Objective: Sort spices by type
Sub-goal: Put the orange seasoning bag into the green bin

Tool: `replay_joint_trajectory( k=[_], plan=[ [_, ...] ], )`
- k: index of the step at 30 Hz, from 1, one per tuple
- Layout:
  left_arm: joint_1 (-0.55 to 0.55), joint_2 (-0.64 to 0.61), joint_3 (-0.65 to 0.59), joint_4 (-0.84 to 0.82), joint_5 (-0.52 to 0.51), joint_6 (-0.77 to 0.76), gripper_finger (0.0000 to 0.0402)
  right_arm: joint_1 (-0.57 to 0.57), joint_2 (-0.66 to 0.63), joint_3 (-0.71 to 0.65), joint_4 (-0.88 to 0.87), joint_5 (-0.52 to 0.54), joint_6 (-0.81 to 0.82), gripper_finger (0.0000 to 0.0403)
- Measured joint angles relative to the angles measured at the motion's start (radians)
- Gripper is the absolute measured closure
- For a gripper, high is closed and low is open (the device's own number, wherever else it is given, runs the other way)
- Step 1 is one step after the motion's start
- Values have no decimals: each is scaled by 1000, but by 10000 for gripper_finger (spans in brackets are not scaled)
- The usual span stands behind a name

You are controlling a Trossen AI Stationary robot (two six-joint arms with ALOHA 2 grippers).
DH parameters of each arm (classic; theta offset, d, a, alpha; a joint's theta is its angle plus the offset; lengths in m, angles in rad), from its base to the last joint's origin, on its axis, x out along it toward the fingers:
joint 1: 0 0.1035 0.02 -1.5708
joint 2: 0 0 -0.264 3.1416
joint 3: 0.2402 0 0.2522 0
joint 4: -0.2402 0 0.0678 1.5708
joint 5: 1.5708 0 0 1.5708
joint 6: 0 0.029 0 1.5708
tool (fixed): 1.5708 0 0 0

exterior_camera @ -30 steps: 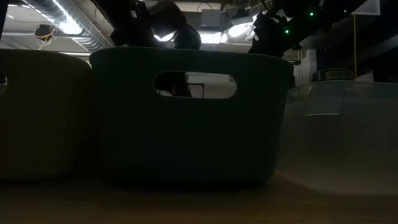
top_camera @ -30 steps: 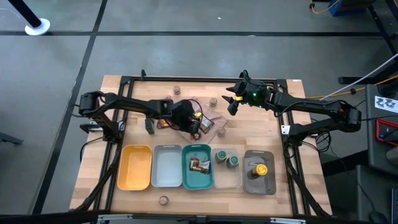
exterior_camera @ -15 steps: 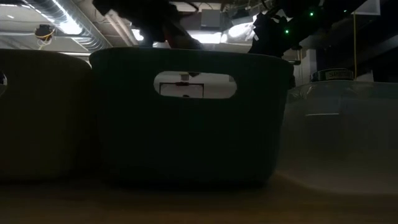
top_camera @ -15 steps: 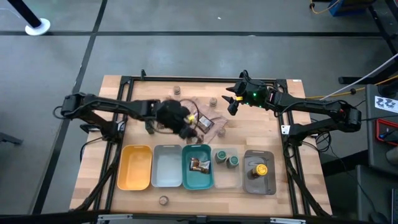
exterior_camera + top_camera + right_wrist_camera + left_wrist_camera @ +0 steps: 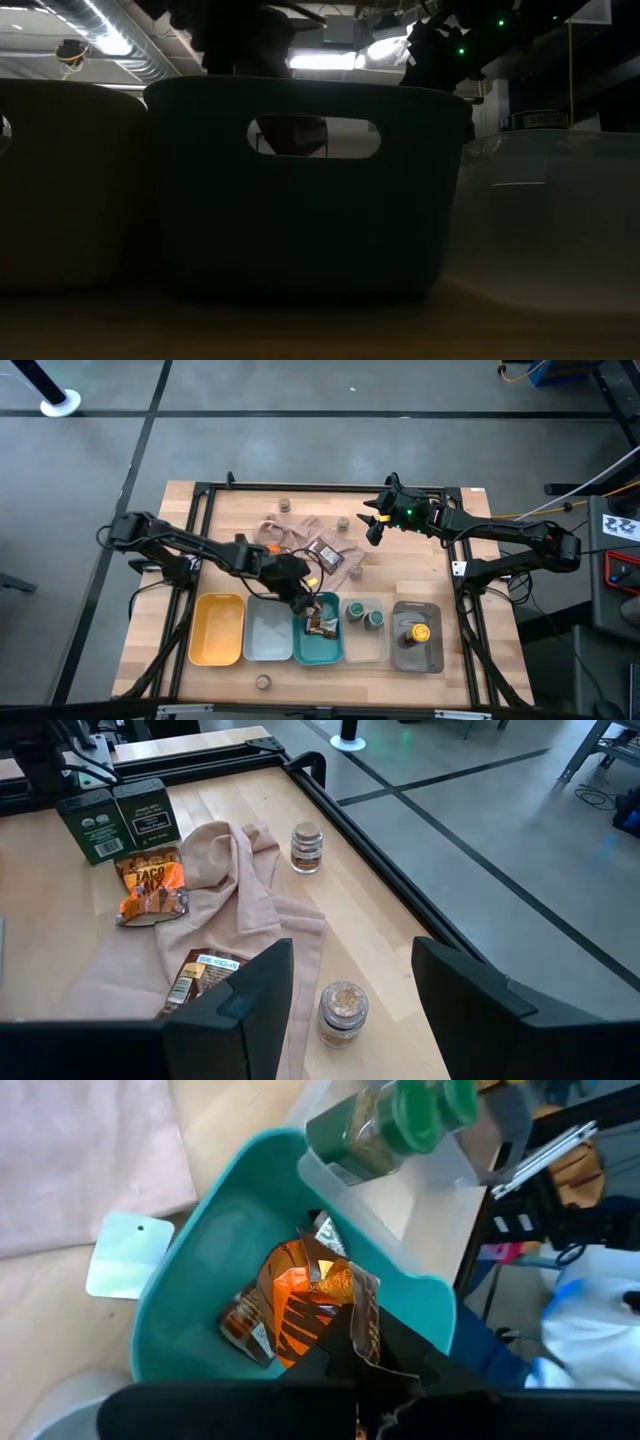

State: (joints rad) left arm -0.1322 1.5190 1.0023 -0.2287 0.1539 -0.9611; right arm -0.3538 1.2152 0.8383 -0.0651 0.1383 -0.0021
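My left gripper (image 5: 302, 598) is over the far end of the teal tray (image 5: 318, 645), shut on a crumpled orange-brown packet (image 5: 310, 1295). Another packet (image 5: 243, 1328) lies on the tray floor. On the beige-pink cloth (image 5: 240, 900) lie an orange packet (image 5: 150, 890) and a brown packet (image 5: 200, 975). Two dark green blocks (image 5: 115, 815) stand beyond them. One small jar (image 5: 306, 847) stands on the wood beside the cloth, another (image 5: 343, 1012) at the cloth's edge. My right gripper (image 5: 372, 525) hangs open above the table's far right part, holding nothing. My left gripper pinches the packet's near end (image 5: 356, 1348) between its two fingers, which slant down from the table's left. The packet juts out ahead of the fingers, creased, over the inside of the teal tray. Whether it touches the packet below, I cannot tell.
Five trays stand in a row along the near side: yellow (image 5: 217, 630), grey (image 5: 268, 630), teal, clear (image 5: 364, 645) with two green-lidded jars (image 5: 400, 1115), grey (image 5: 417, 650) with a yellow-lidded jar. One jar (image 5: 263, 682) stands near the front edge. A black frame rims the table.
My left gripper has swung from the cloth toward the table's near edge, rolling a little, and carried the orange-brown packet with it. It now stands over the teal tray. My right gripper has kept still.
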Motion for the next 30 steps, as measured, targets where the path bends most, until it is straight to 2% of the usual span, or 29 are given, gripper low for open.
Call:
replay_joint_trajectory(
  k=[9, 17, 21, 30],
  plan=[
    [3, 44, 0, 4, 52, 90, 362, 0, 0, 0, -7, 0, 0, 196],
    [19, 55, 0, 10, 42, 104, 279, 0, 0, 0, -7, 0, 0, 196],
    [52, 56, -1, 48, 52, 105, 251, 0, 0, 0, -8, 0, 0, 196],
    [137, 43, 0, 197, 194, 105, 246, 0, 0, 0, -8, 0, 0, 196]
  ],
)
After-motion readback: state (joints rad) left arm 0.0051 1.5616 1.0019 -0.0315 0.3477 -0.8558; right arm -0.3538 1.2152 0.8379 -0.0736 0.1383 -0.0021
